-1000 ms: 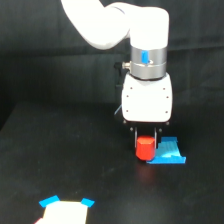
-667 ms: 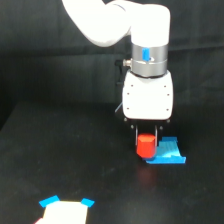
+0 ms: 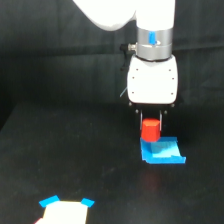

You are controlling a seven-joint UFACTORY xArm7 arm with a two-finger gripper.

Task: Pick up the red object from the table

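Red object (image 3: 150, 130) sits pinched between the fingers (image 3: 150, 121), above the blue patch (image 3: 162, 151).

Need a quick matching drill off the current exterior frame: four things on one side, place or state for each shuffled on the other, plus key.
Things:
1. red object
2. pincer
3. blue patch
4. white piece with blue corners

Place or state:
A. flat on the table, just below the red block
B. at the bottom edge, toward the exterior view's left
C. held between two dark fingers, under the white body
D. pointing down, closed on the block

Pairs: 1-C, 2-D, 3-A, 4-B
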